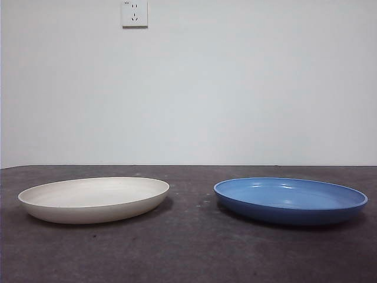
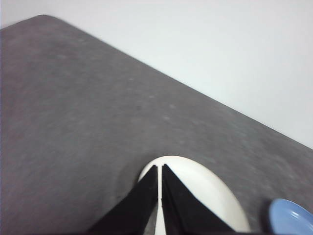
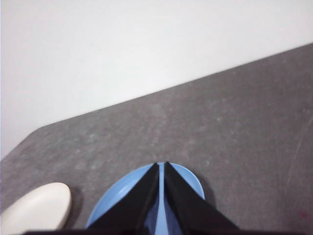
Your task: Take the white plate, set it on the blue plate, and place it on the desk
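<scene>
The white plate lies flat on the desk at the left, and the blue plate lies beside it at the right, a gap between them. Neither arm shows in the front view. In the left wrist view my left gripper hangs shut, high above the white plate, holding nothing; the blue plate peeks in at a corner. My right gripper is likewise shut and empty, well above the blue plate, with the white plate off to one side.
A pale wall with a white power socket stands behind the desk. The desk's rounded far corners show in both wrist views.
</scene>
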Robot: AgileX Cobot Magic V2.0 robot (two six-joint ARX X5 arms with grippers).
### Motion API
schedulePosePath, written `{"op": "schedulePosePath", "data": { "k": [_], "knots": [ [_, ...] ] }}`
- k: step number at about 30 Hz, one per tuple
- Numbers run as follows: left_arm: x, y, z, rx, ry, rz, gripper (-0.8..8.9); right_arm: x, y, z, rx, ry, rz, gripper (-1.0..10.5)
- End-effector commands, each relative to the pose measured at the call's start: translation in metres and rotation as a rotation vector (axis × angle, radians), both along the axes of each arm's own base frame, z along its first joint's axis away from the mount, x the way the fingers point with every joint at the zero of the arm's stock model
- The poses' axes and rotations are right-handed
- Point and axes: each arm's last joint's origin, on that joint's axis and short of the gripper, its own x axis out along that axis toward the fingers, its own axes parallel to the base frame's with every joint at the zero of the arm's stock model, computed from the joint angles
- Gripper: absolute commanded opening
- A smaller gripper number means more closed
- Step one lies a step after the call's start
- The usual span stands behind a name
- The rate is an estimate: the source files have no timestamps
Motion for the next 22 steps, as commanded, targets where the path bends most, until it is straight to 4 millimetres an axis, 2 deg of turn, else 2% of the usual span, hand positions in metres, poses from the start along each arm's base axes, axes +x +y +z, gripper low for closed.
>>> {"op": "schedulePosePath", "data": {
  "k": [1,6,10,17,22],
  "knots": [
    [-0.003,-0.001,0.024,0.082,0.002,-0.068,0.13,-0.008,0.000,0.020,-0.038,-0.018,0.001,0.1],
    [0.003,-0.004,0.053,0.165,0.074,-0.176,0.13,-0.017,0.000,0.049,-0.127,0.055,0.015,0.1],
    [0.010,-0.006,0.069,0.179,0.111,-0.275,0.13,-0.015,0.001,0.068,-0.212,0.171,0.076,0.1],
    [0.021,-0.011,0.084,0.203,0.210,-0.436,0.13,0.006,0.004,0.100,-0.294,0.390,0.260,0.1],
    [0.027,-0.019,0.089,0.237,0.293,-0.549,0.13,0.024,0.006,0.114,-0.328,0.486,0.357,0.1]
  ]
}}
